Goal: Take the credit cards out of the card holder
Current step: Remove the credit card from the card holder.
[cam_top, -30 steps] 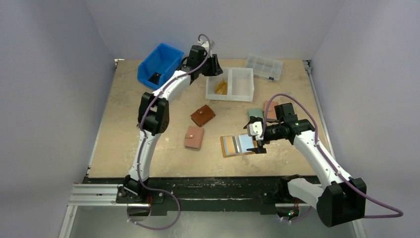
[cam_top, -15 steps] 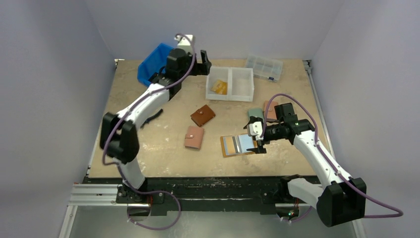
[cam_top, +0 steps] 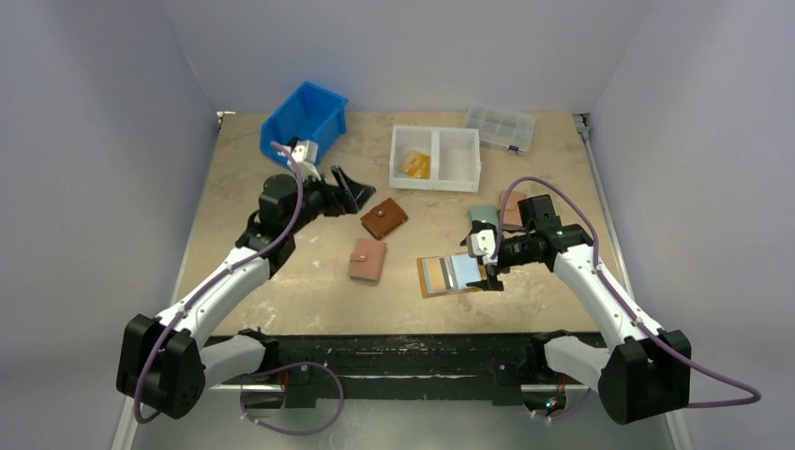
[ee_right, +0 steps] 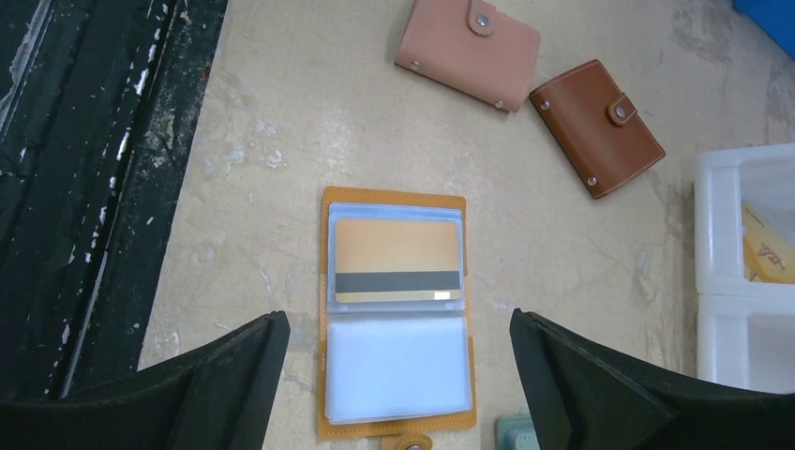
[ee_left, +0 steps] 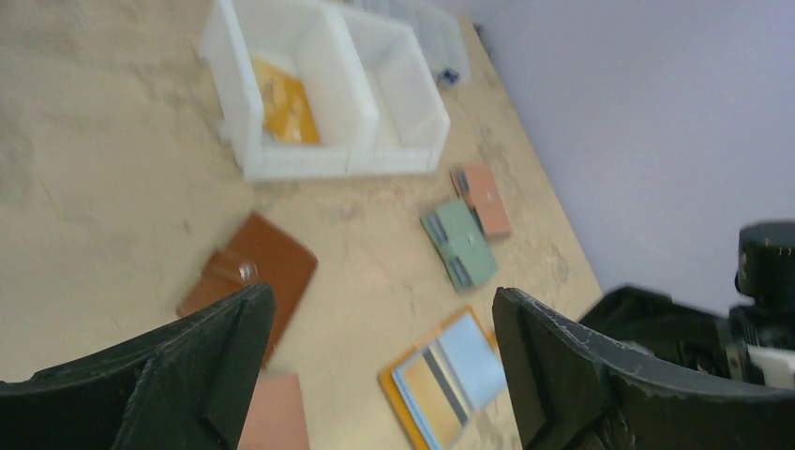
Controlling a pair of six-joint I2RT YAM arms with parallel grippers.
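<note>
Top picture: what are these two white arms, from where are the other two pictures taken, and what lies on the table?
Two robot arms, each ending in a two-finger claw. The top picture looks down from above; the other two come from wrist cameras, so the dark shapes are the claw's fingers. The left claw and right claw are open, holding nothing. Below the right claw lies the open orange card holder, one card in its sleeve. Nearby: a brown wallet, a pink wallet, a white tray with yellow cards.
</note>
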